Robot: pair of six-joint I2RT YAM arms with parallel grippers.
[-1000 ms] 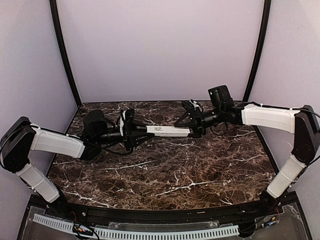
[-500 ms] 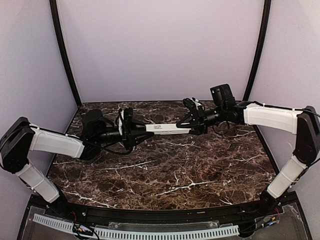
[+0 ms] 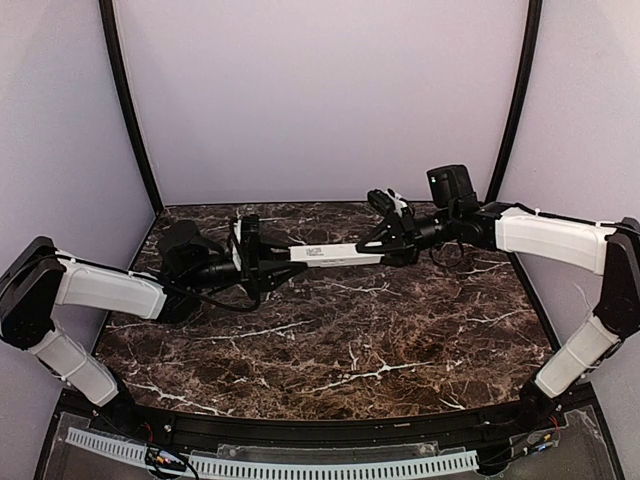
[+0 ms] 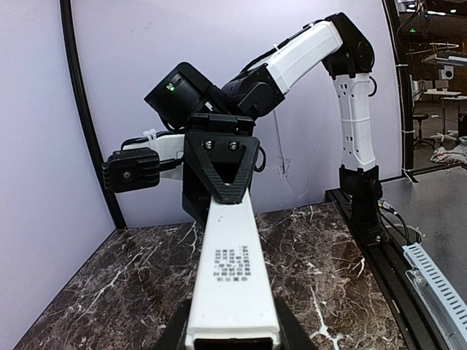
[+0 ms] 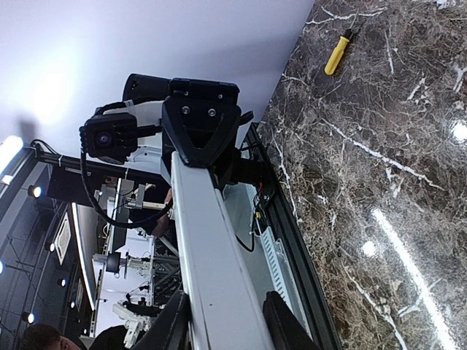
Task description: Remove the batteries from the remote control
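Note:
The remote control (image 3: 335, 255) is a slim white bar held level in mid-air above the marble table (image 3: 330, 340), between both arms. My left gripper (image 3: 262, 258) is shut on its left end. My right gripper (image 3: 392, 240) is shut on its right end. In the left wrist view the remote (image 4: 232, 277) runs away from my left gripper (image 4: 233, 332), small dark print facing up, to the right gripper (image 4: 222, 164). In the right wrist view the remote (image 5: 211, 262) shows a plain face, running from my right gripper (image 5: 228, 328) to the left gripper (image 5: 201, 127). The batteries are hidden.
A yellow-handled screwdriver (image 5: 337, 55) lies on the marble table near the left wall, seen only in the right wrist view. A black frame (image 3: 320, 435) runs along the table's near edge, and pale walls close in the back and sides.
Both grippers have lifted the remote a little. Its right end now sits a touch higher. The right gripper has closed further; the left grip is unchanged.

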